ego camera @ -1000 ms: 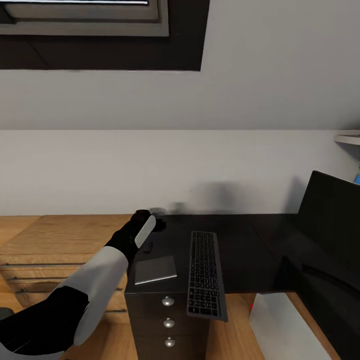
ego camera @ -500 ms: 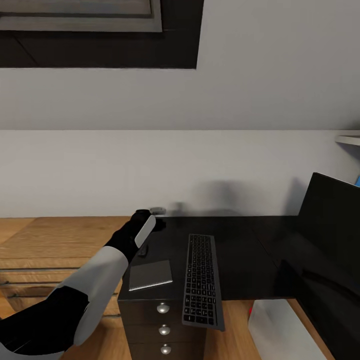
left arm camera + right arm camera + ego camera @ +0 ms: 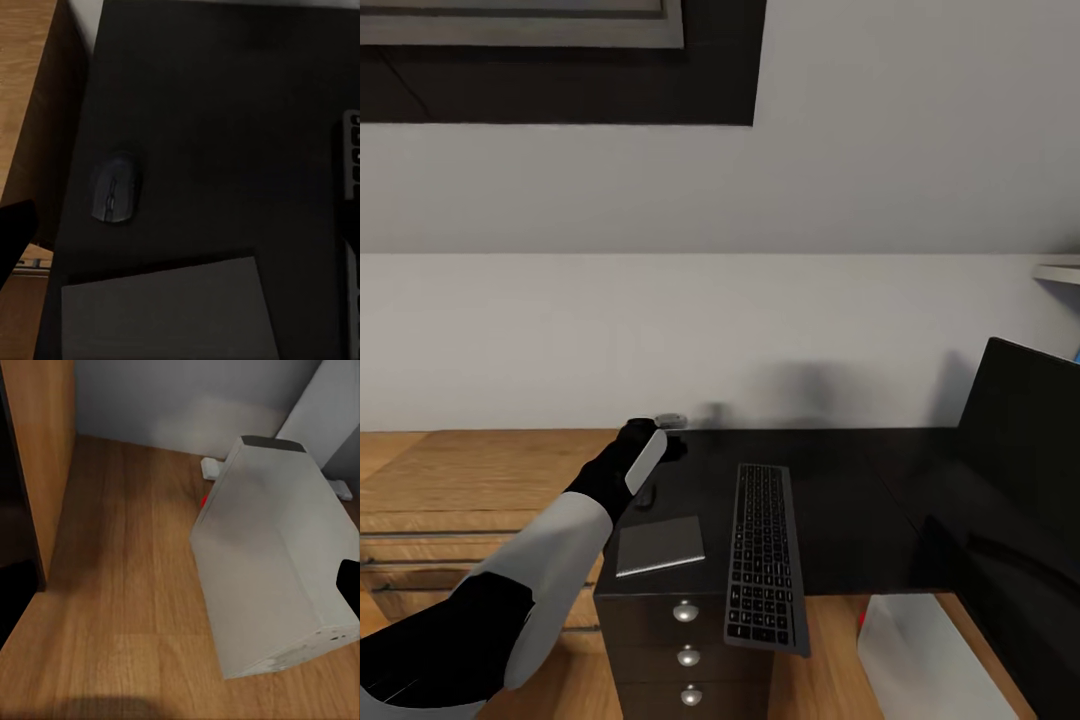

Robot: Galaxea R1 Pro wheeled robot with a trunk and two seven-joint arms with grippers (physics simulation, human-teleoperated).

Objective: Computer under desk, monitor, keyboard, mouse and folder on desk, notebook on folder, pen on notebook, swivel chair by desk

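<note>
The glossy black desk (image 3: 850,500) carries the keyboard (image 3: 765,555), whose near end overhangs the front edge. The grey notebook (image 3: 660,545) (image 3: 165,311) lies at the desk's front left corner. Just behind it sits the small black mouse (image 3: 644,496) (image 3: 115,189). The monitor (image 3: 1025,450) stands at the right. The light-grey computer (image 3: 920,650) (image 3: 277,562) rests on the floor by the desk. My left gripper (image 3: 660,437) (image 3: 187,232) hovers open above the mouse and notebook. My right gripper (image 3: 187,592) is open over the floor, near the computer.
A light-wood chest of drawers (image 3: 460,490) stands against the desk's left side. The dark drawer unit with silver knobs (image 3: 685,610) is under the notebook. A skylight (image 3: 560,60) is overhead and a shelf (image 3: 1060,272) sits high at the right.
The whole head view has shifted a little, so the camera moved. My left arm keeps its place over the desk's left end. Nothing was grasped or let go.
</note>
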